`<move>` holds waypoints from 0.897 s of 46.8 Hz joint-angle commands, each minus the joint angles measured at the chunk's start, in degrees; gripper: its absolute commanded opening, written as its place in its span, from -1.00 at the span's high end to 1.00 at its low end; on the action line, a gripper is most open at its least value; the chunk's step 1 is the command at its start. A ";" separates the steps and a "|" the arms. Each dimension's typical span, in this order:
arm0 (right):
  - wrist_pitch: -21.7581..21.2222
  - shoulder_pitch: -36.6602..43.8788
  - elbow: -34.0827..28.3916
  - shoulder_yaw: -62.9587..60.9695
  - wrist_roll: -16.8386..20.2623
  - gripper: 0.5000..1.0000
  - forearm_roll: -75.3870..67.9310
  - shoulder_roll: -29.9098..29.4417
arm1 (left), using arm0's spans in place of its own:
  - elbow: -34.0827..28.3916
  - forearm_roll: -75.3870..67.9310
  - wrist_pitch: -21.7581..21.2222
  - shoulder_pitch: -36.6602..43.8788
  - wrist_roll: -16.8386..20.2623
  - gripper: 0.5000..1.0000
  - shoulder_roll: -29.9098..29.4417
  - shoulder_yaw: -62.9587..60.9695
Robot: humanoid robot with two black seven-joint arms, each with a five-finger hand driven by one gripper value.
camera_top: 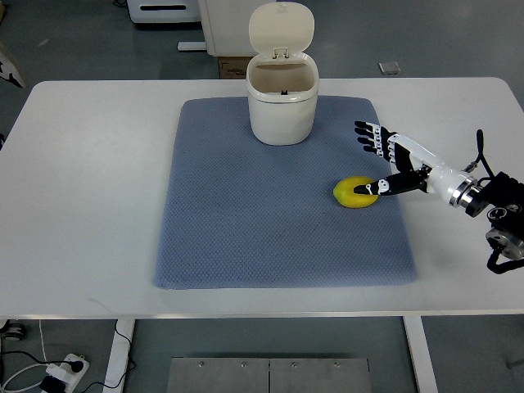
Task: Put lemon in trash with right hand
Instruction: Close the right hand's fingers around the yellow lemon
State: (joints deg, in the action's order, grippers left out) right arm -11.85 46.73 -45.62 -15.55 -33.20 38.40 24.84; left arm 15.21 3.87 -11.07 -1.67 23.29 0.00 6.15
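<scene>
Fingers (pixel 370 137) of the right hand (pixel 391 162) are spread and extended toward the left, grasping nothing; only the thumb tip appears to touch the right end of the lemon (pixel 354 193), though contact is hard to confirm from this steep view. The arm comes in from the right edge, low over the bench (pixel 90 196). No left arm shows.

That lemon lies on its side on the blue mat (pixel 246 237), right of the mat's centre and nearer than the trash bin (pixel 282 106), which stands at the mat's far edge with its lid tipped up and its mouth exposed.

Judging by its look, the fruit should be light and firm, with a smooth, slightly waxy skin and a rounded shape that will roll if nudged from one side. A one-sided push from the thumb would likely send it left across the mat. The better hold is probably across its thick middle, thumb on one flank and fingers on the opposite one, closing evenly. The textured mat may give some resistance to rolling. Squeezing hard is unnecessary; a moderate wrap should carry it.
</scene>
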 commanded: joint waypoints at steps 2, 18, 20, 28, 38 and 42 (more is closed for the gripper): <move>0.86 -0.15 0.01 1.22 -1.34 -0.97 0.01 -0.14 | 0.00 0.00 0.00 0.00 0.00 -1.00 0.00 0.00; 4.64 -0.33 0.27 5.62 -1.80 -0.87 0.01 -1.02 | 0.00 0.00 0.00 0.00 0.00 -1.00 0.00 0.00; 4.99 -0.33 0.36 5.88 -1.80 -0.86 0.01 -1.20 | 0.00 0.00 0.00 0.00 0.00 -1.00 0.00 0.00; 6.22 -0.68 0.45 6.67 -1.80 -0.73 0.01 -1.28 | 0.00 0.00 0.00 0.00 0.00 -1.00 0.00 0.00; 6.75 -0.77 0.97 6.76 -1.80 -0.44 0.01 -1.72 | 0.00 0.00 0.00 0.00 0.00 -1.00 0.00 0.00; 6.84 -1.12 1.41 6.76 -1.80 -0.38 0.01 -1.72 | 0.00 0.00 0.00 0.00 0.00 -1.00 0.00 0.00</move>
State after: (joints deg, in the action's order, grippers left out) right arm -5.04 45.84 -44.50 -8.79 -35.01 38.41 23.13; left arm 15.20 3.87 -11.07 -1.68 23.29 0.00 6.16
